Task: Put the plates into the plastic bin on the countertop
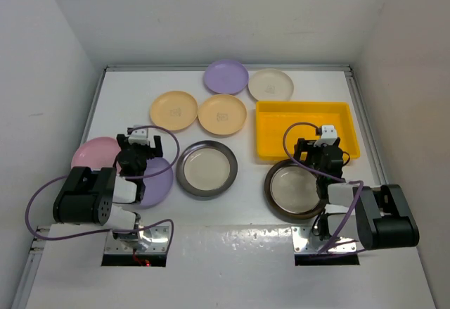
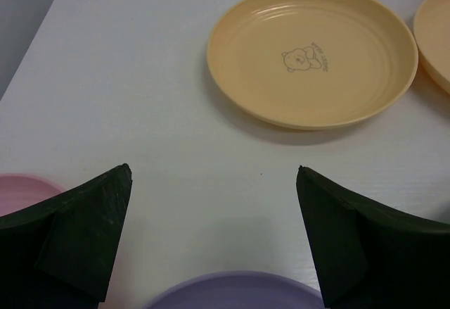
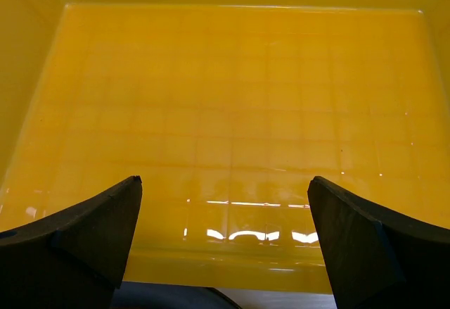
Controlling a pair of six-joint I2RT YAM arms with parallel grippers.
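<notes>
Plates [image 1: 222,114] lie left of, behind and before the bin [image 1: 275,115] on the countertop [image 1: 126,98].

At lower left of the top view, the left arm [image 1: 88,196] covers part of the lilac plate [image 1: 160,181] and the pink plate [image 1: 95,150]. At lower right, the right arm [image 1: 380,217] overlaps a dark-rimmed plate [image 1: 288,189]. In the left wrist view, the orange plate [image 2: 309,55] bears perhaps a bear, with lettering [image 2: 322,46] too small to read.

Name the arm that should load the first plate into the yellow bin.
Right. The right hand, open, hangs at the near wall of the shallow yellow plastic bin, beside a round dark-rimmed plate. The left hand, over a round lilac plate, is farther off.
</notes>
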